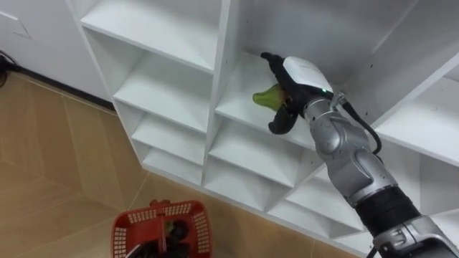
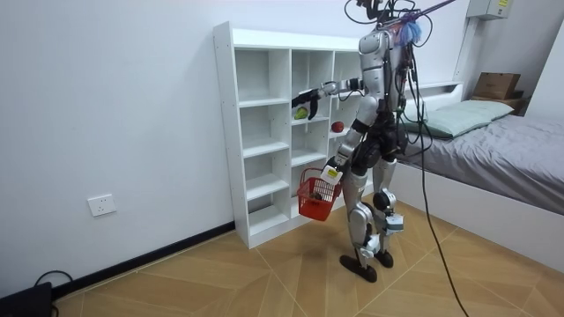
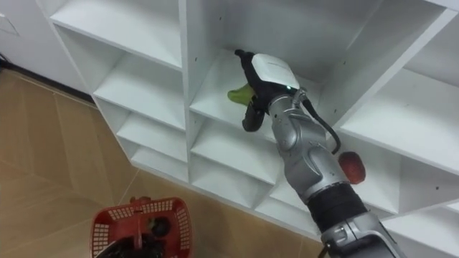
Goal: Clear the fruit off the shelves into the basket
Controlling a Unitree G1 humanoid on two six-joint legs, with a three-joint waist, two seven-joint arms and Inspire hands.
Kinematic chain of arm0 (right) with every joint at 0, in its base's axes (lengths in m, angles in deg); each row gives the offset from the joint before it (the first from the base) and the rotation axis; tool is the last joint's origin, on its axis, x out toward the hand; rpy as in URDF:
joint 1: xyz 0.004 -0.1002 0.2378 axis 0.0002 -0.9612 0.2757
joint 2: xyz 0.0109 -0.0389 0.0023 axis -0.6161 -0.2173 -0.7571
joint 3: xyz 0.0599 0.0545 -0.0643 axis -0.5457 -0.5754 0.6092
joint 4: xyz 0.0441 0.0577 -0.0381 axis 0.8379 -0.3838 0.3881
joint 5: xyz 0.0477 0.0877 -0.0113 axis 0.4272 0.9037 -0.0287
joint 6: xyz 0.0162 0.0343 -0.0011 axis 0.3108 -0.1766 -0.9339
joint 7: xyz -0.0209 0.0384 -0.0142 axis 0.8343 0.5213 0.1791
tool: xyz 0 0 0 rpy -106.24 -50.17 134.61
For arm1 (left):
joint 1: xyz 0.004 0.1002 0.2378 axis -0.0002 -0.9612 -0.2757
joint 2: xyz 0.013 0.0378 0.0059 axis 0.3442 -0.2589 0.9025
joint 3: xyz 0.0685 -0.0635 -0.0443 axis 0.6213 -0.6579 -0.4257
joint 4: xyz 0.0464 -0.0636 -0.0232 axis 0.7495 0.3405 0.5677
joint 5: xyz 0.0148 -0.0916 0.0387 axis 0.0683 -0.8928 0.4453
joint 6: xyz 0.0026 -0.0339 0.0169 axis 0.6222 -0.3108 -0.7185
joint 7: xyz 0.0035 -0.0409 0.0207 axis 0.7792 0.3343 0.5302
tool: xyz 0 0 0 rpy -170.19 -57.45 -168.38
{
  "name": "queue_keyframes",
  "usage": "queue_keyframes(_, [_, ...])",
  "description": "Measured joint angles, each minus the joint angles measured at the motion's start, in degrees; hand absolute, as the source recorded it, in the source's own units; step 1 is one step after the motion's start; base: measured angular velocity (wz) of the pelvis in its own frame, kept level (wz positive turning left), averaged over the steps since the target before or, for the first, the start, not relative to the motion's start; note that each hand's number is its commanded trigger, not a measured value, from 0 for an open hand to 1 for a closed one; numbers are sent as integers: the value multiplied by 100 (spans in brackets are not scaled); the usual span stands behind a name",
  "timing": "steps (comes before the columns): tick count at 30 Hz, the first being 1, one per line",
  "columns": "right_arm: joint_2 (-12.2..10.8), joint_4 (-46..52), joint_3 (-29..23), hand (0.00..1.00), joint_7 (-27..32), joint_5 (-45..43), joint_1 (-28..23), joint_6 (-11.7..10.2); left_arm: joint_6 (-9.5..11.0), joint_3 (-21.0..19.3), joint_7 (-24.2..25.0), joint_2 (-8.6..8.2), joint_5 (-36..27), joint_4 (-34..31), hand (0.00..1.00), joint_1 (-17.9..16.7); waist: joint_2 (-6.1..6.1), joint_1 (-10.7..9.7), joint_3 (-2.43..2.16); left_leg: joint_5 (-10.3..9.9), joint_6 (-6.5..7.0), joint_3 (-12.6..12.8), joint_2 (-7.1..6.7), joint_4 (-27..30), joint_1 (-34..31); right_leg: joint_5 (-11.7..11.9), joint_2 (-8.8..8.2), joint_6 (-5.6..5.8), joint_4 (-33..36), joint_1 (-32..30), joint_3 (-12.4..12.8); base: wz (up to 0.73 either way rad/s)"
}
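Green fruit point(image 1: 267, 96) within open right hand point(image 1: 301, 77)

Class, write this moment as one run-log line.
right robot hand: open around green fruit in closet | left robot hand: holds basket | red fruit: shelved

— What colour is the tall shelved wooden closet point(image 1: 168, 93)?
— Plain white all through.
— And the small pointed green fruit point(image 1: 268, 96)?
— Bright lime, against the right hand point(image 1: 294, 89), which has black fingers and a white back.
— Anything red?
— A round red fruit point(image 3: 351, 166), and a red plastic basket point(image 1: 188, 212) with open latticework. The tan wooden plank floor point(image 1: 50, 165) shows chevrons.
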Motion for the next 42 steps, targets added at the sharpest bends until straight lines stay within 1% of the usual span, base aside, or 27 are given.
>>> queue_keyframes(2, [2, -86, 4, 100, -41, 2, 42, -2, 0, 22, 0, 3, 2, 9, 100, 14, -8, -1, 20, 4, 1, -2, -2, 0, 7, 0, -2, 0, 3, 8, -4, 0])
queue_keyframes(5, [4, -292, 13, 100, -134, 17, 72, -85, 0, 42, 2, 59, -13, 12, 100, 41, -24, -53, 41, 8, 3, -2, -1, -9, 6, 5, -3, -7, 16, 6, -26, 0])
queue_keyframes(7, [51, -561, -8, 100, -139, 147, 109, -168, 0, 60, 4, 89, -10, 25, 100, 67, -52, -58, 55, 23, -1, -3, 0, -37, -11, 16, -6, -23, 18, 6, -61, 0])
queue_keyframes(8, [55, -621, -8, 100, -143, 174, 109, -177, 0, 60, 4, 90, -10, 25, 100, 69, -63, -57, 59, 28, -4, -3, 1, -37, -17, 19, -5, -27, 18, 4, -63, 0])
queue_keyframes(10, [54, -791, -14, 100, -14, 202, 180, -179, 2, 61, 4, 107, -13, 25, 100, 97, -99, -37, 86, 50, -7, -11, 3, -35, -32, 35, -4, -42, 17, -13, -78, 2])
queue_keyframes(11, [54, -827, -15, 100, -1, 203, 219, -179, 6, 63, 4, 107, -13, 25, 100, 104, -104, -32, 89, 56, -6, -14, 3, -35, -36, 39, -4, -43, 17, -23, -85, 6])
queue_keyframes(15, [58, -905, -71, 100, -2, 202, 379, -182, 6, 114, 17, 108, -13, 24, 100, 153, -130, -14, 77, 74, 0, -25, 1, 9, -138, 55, -6, -43, 15, -124, -92, 2])
queue_keyframes(21, [63, -901, -73, 100, 36, 203, 431, -259, 1, 147, 20, 109, -9, 25, 100, 180, -108, -14, 89, 74, 0, -35, 2, -7, -142, 56, -4, -42, -1, -131, -88, 0])
queue_keyframes(27, [63, -901, -72, 100, 62, 203, 431, -273, -5, 147, 20, 98, -12, 34, 100, 190, -96, 1, 86, 74, 0, -39, 1, -25, -142, 56, -2, -42, -3, -140, -92, 0])
queue_keyframes(35, [87, -903, -72, 100, 77, 196, 429, -236, -7, 150, 20, 61, -13, 83, 100, 221, -44, 39, 62, 75, 0, -42, 0, -6, -149, 56, -5, -42, -1, -138, -94, 0])
queue_keyframes(37, [90, -903, -73, 100, 83, 196, 429, -233, -7, 147, 20, 18, -15, 83, 100, 222, -31, 40, 55, 75, 0, -42, 0, 0, -152, 56, -7, -42, 0, -139, -93, 0])
queue_keyframes(41, [97, -890, -76, 100, 69, 194, 429, -234, -7, 144, 34, 6, -20, 80, 100, 222, -21, 28, 43, 75, 0, -36, 1, 2, -165, 56, -9, -42, 7, -155, -92, 0])
queue_keyframes(42, [110, -881, -80, 100, 48, 204, 428, -235, -7, 141, 52, 6, -20, 79, 100, 219, -14, -17, 36, 76, 0, -39, 0, 7, -165, 56, -10, -42, 11, -154, -93, 0])
